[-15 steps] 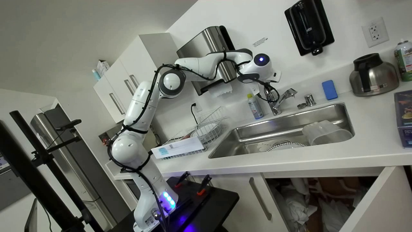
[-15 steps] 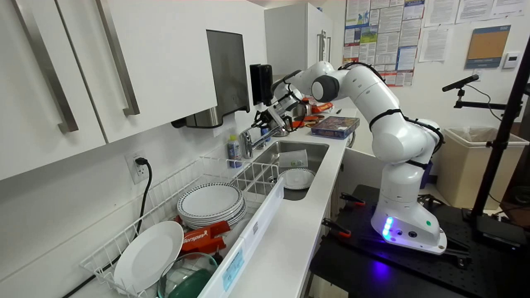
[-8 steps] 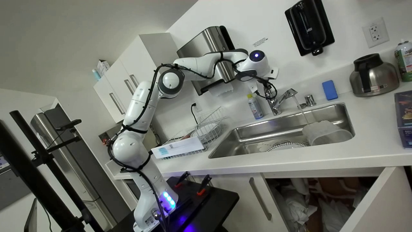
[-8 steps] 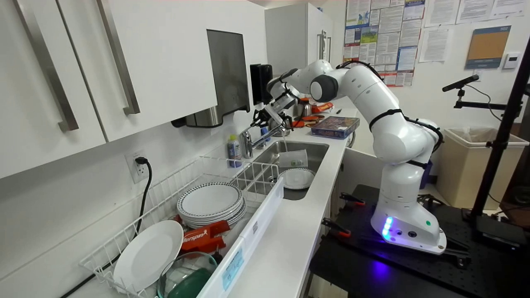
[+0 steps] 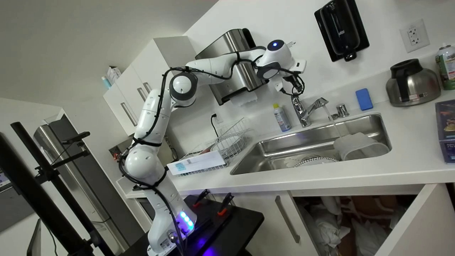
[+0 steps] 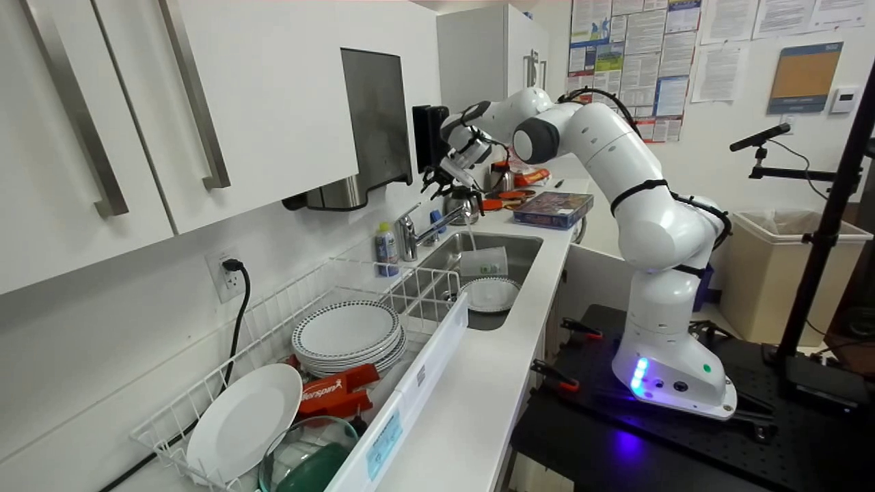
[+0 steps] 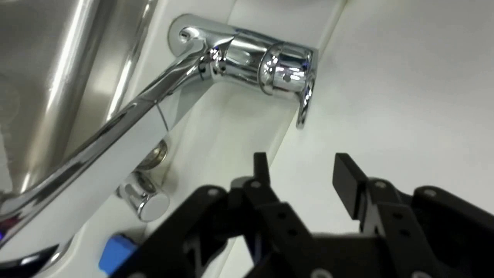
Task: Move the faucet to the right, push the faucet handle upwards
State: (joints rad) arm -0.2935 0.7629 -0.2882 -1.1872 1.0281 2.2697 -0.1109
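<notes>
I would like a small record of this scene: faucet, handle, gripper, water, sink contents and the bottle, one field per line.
faucet: spout over the sink
handle: on top of the faucet, tip angled up
gripper: open, holding nothing, apart from the handle
water: running from the spout
sink contents: container on its side; plate
bottle: upright beside the faucet
</notes>
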